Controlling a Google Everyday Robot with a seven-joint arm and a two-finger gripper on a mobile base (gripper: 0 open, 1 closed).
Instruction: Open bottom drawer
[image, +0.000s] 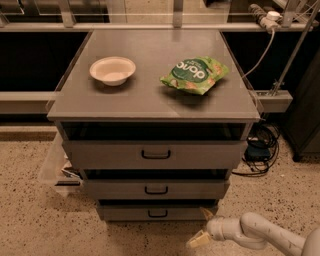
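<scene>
Bottom centre of the frame: the narrow grey metal bottom drawer (125, 212) sits beneath two larger fronts. The robot's white two-finger gripper (202, 228) hovers at lower right, just beside the drawer's right corner, jaws spread and holding nothing. Rigid and probably light, the drawer should slide on runners. Its small black bar handle (157, 213), at centre, looks the only purchase.

On the surface (150, 102) a bowl (112, 70) sits toward the left edge and a snack bag (195, 75) toward the right, while the end effector (198, 228) hangs low, just beside the bottom drawer (125, 212)'s right front corner.
</scene>
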